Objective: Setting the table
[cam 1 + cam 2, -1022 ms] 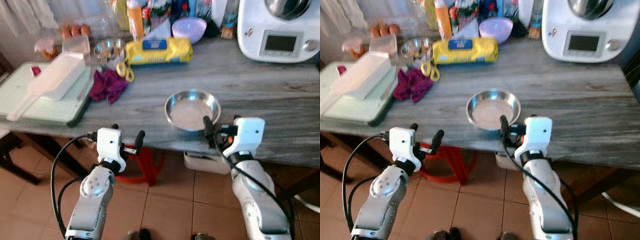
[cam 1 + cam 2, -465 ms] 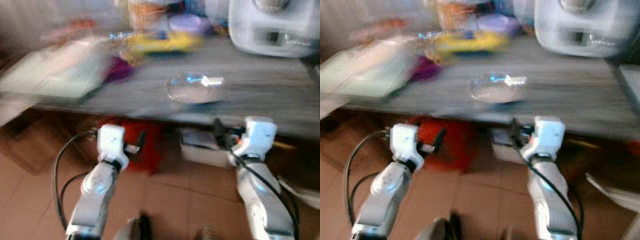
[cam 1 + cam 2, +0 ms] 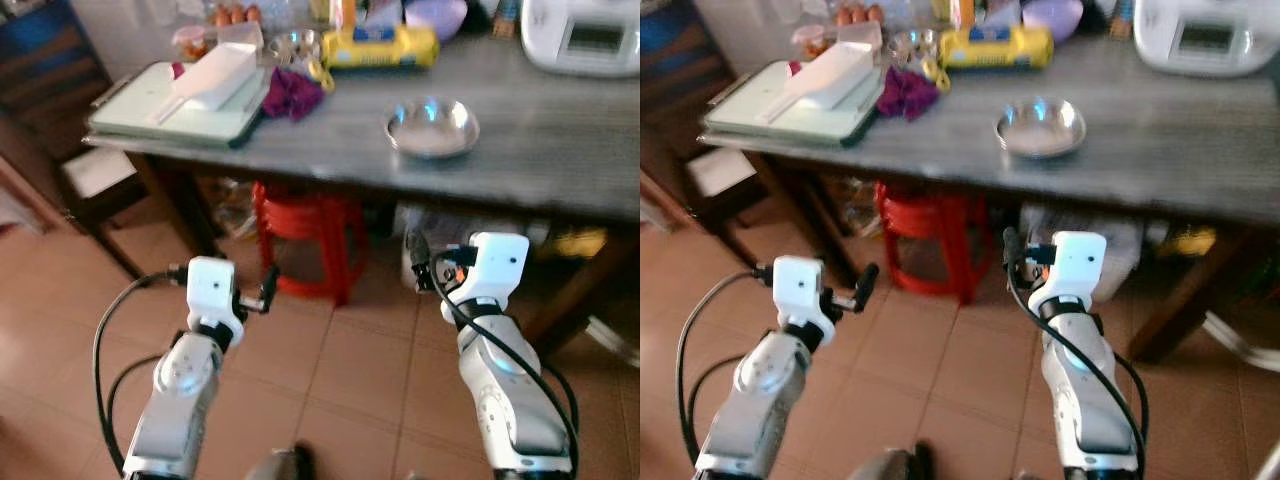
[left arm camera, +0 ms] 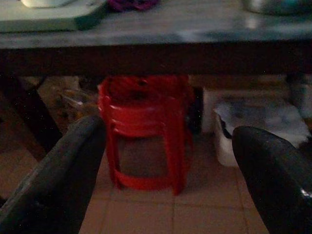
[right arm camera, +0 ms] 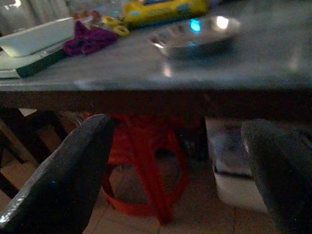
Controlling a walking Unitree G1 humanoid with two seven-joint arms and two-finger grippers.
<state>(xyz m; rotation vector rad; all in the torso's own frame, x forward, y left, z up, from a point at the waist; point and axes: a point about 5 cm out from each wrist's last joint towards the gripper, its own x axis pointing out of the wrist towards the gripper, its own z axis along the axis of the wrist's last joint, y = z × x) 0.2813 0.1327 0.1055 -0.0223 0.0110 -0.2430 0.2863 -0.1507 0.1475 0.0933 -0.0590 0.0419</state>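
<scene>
1. Grey wood-grain worktop [image 3: 560, 140]: carries most items listed below; seen from a little way off.
2. Shallow round stainless-steel bowl [image 3: 432, 126]: upright and empty, near the worktop's front edge, apart from its neighbours.
3. Yellow oblong packet with a blue label [image 3: 379, 46]: lies flat toward the back, behind the bowl.
4. Crumpled purple cloth [image 3: 291, 93]: between the packet and a pale green tray [image 3: 140, 115].
5. White oblong lidded container [image 3: 217, 76]: rests on the tray.
6. White kitchen appliance with a display panel [image 3: 590, 38]: at the back right corner.
7. Red plastic stool [image 3: 305, 235]: on the tiled floor beneath the worktop.
8. Left tool [image 4: 165, 165]: fingers spread apart, holding nothing, low before the worktop, facing the stool.
9. Right tool [image 5: 178, 161]: fingers spread apart, holding nothing, in front of the worktop edge, facing the bowl.
</scene>
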